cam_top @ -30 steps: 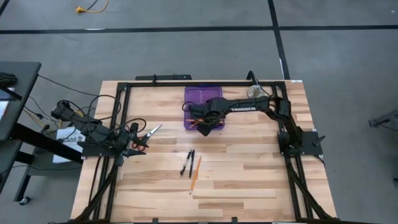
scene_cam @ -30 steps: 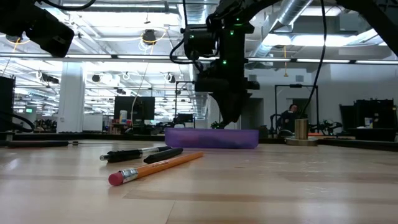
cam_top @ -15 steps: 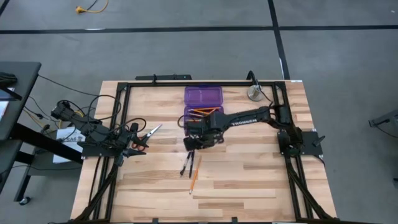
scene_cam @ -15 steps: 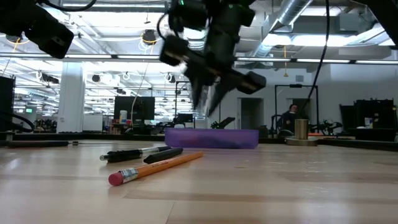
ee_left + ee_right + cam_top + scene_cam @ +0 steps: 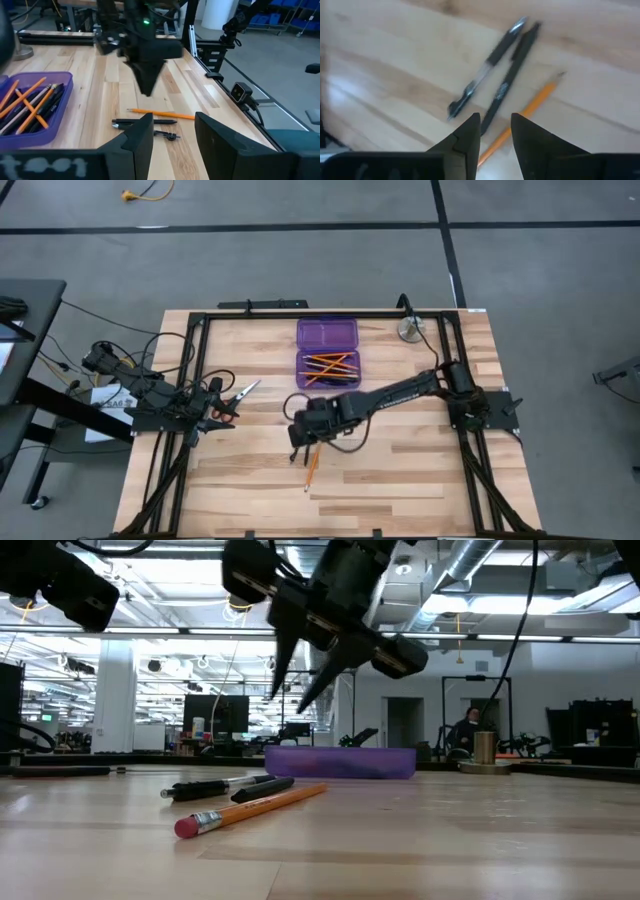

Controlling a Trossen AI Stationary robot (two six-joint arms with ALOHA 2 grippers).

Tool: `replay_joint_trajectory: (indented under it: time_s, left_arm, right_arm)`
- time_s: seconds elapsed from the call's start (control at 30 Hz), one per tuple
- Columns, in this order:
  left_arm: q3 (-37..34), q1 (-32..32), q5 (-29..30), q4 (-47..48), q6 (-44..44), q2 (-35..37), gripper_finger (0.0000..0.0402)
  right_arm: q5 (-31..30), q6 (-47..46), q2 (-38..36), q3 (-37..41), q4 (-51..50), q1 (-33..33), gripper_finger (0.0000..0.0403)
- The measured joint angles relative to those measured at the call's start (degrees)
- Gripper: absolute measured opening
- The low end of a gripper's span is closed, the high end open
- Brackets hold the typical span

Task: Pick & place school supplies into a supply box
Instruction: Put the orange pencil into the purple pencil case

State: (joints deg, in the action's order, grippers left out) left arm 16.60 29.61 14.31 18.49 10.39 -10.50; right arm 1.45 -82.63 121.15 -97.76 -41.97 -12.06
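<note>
The supply box (image 5: 327,350) is a purple case lying open at the table's far middle, with several orange pencils (image 5: 328,366) in its near half. Two black pens (image 5: 490,80) and an orange pencil (image 5: 532,107) lie flat on the table near its middle. My right gripper (image 5: 298,438) hangs open above them, fingers pointing down, touching nothing. The low view shows it (image 5: 287,700) well clear of the pens (image 5: 225,787) and the pencil (image 5: 250,808). The red-handled scissors (image 5: 243,391) lie on the table beside my open left gripper (image 5: 222,405), at the left edge.
A round silver metal object (image 5: 408,329) stands to the right of the box near the far right corner. Black frame rails (image 5: 195,370) run along the table's left, right and far sides. Bare wood lies toward the near edge (image 5: 400,480).
My right gripper has swung from above the supply box toward the table's near edge and a little to the left, and now hangs over the pens and the pencil. It has turned about on the way. The pencils stay in the box.
</note>
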Motion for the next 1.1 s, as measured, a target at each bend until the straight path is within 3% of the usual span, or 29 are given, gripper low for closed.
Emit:
replay_joint_trajectory:
  time_s: [0.23,0.47,1.1]
  left_arm:
    - [0.0,0.0,0.01,-0.45,-1.11,-0.02,0.0132]
    - [0.0,0.0,0.02,-0.58,-1.35,-0.02,0.0132]
    - [0.0,-0.02,0.0,-0.38,-1.44,-0.02,0.0132]
  right_arm:
    - [1.31,-4.09,1.95,-0.22,5.11,-2.32,0.0102]
    - [3.74,-5.86,3.84,0.01,3.28,-2.29,0.0103]
    - [2.9,-6.03,3.77,2.29,0.98,-1.71,0.0103]
